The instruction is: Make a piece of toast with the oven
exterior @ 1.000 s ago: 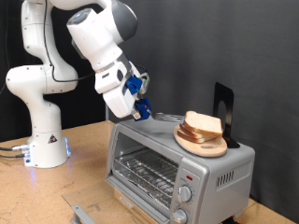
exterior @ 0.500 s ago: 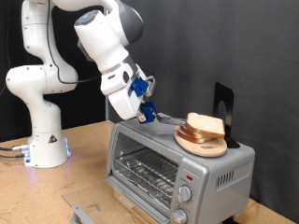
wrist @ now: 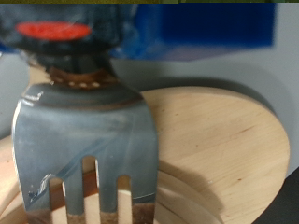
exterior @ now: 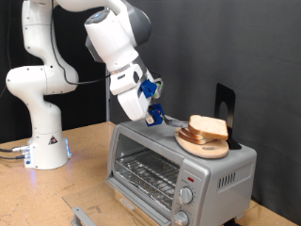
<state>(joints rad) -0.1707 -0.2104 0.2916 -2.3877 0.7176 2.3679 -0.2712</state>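
One silver metal fork (exterior: 169, 118) is the link between the arm and the bread: the blue-fingered tool (exterior: 151, 106) sits just above the centre of the exterior view, clamped on the fork's handle (in the wrist view only the fork's neck and tines (wrist: 89, 177) show, so the grip itself is read from the exterior view). The fork's long axis runs down and toward the exterior view's right, its tines reaching the near edge of the round wooden plate (exterior: 193, 146).

On that plate lies the pale square slice of white bread with a light-brown crust (exterior: 206, 127), right of the frame's centre, on top of the small silver countertop toaster oven (exterior: 179, 165). So the bread lies at the fork tips, to the exterior view's right. In the wrist view the tines overlap the plate's pale wood (wrist: 224, 140); they touch the bread, but whether they only meet its edge or reach under it I cannot tell.

Room is tight on the far side: a dark upright object (exterior: 225, 111) stands just behind the plate at the oven's right end. The oven's glass door looks open, hinged down, with the wire rack (exterior: 148, 174) visible inside. The wooden counter (exterior: 85, 179) lies to the lower left.
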